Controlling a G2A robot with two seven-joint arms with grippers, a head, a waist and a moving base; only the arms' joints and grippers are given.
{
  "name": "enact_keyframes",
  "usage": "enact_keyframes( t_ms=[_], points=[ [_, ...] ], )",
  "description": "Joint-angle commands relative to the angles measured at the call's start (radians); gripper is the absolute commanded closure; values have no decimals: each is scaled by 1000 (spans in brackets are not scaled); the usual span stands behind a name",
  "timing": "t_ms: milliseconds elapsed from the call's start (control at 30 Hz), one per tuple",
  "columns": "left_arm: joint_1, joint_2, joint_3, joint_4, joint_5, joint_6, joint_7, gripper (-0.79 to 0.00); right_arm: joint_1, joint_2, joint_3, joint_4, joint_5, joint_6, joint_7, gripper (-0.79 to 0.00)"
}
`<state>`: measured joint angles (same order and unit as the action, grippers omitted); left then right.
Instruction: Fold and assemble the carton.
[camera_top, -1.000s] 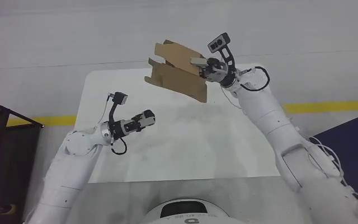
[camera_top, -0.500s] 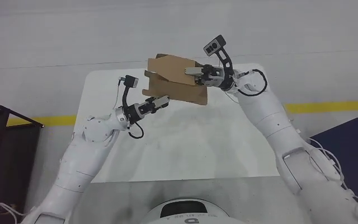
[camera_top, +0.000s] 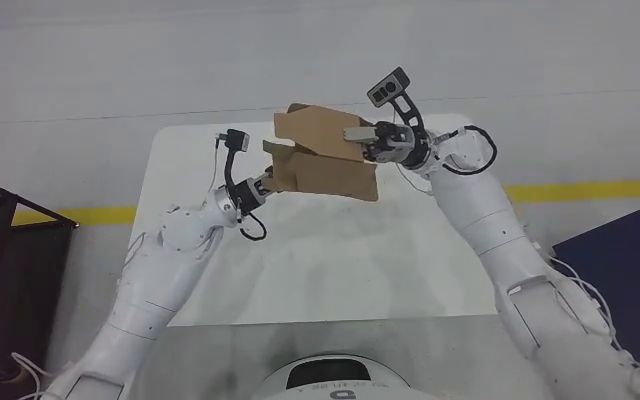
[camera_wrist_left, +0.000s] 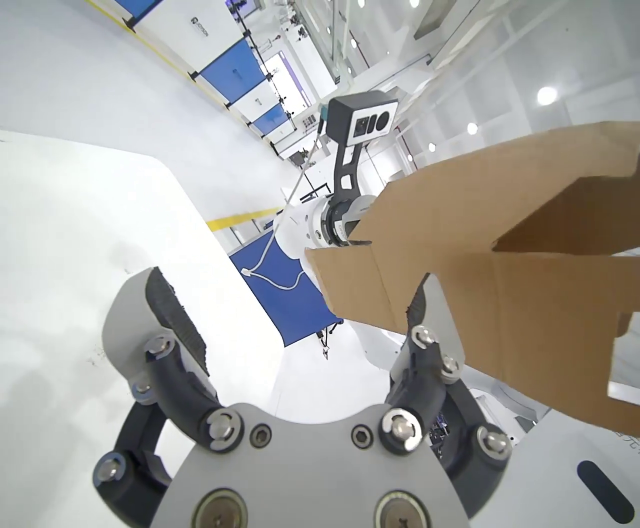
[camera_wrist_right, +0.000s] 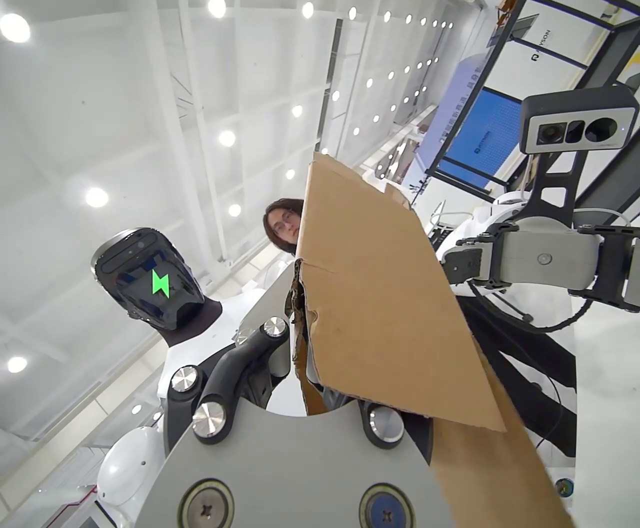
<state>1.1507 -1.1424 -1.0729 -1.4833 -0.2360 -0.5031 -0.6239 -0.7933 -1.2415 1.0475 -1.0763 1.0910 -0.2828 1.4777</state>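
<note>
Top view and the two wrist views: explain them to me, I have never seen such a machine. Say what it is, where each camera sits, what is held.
This is a two-armed robot at a white table. The top view looks down from a camera above its arms; each wrist view comes from a camera on that arm's wrist. The right arm's fingers are shut on a brown carton, partly folded, and hold it in the air over the table. The left arm's fingers stand open close by the carton's other end; whether they touch it cannot be told.
</note>
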Motion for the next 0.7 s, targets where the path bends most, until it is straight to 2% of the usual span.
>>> enact_keyframes(
  t_ms=[0,133,300,500,667],
  points=[
    [14,2,-11,6,6,-7,-1,-776,-3,1,17,4,23,15,13,0],
    [58,10,-40,-12,-21,-44,-26,-785,-8,3,41,30,54,61,37,0],
    [115,21,-91,-66,-147,-58,-82,-785,-15,1,56,48,86,95,58,0],
    [119,23,-109,-143,-180,-37,-98,-785,-16,-2,40,41,68,110,58,0],
    [110,21,-102,-160,-131,-14,-81,-785,-18,-5,28,35,67,114,58,0]
  ],
)
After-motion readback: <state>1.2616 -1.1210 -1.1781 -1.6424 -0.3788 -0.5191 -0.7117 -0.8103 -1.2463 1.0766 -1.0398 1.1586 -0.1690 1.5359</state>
